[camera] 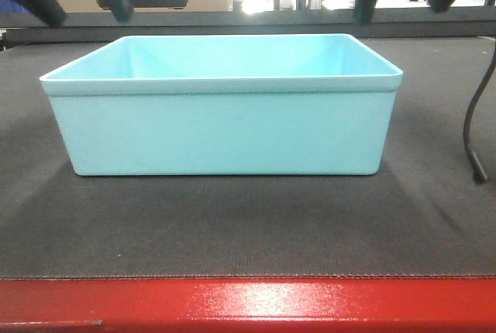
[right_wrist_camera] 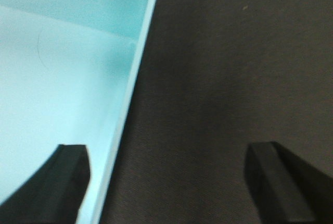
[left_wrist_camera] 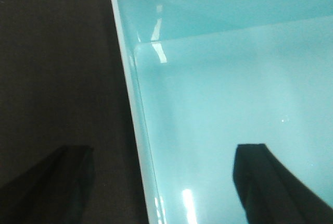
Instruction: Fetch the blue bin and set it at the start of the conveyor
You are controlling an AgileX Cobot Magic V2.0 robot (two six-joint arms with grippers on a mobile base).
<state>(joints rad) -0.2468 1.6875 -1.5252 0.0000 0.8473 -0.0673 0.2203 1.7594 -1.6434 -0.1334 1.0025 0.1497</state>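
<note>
Aqua bin: the blue bin (camera: 225, 124) is a pale turquoise plastic tub, shallow and wide, with smooth plain walls, rounded corners and a thin out-turned rim.
Contents: its inside shows only bare glossy floor and walls; nothing lies in it.
Writing: no label or lettering can be read on the bin.
Place: the bin stands upright on the conveyor start (camera: 232, 232), set back from the belt's red front edge (camera: 248, 306).
Belt: dark grey-black, flat, finely textured; the red edge is glossy.
Left end effector (left_wrist_camera: 166, 182): spread wide above the bin's left wall, one dark finger over the belt outside the bin, the other over the bin's floor; neither touches the rim.
Right end effector (right_wrist_camera: 182, 182): spread wide above the bin's right wall, one finger over the bin's inside, the other over the belt outside.
Cable (camera: 470, 116): a dark cord hangs to the belt well right of the bin.
</note>
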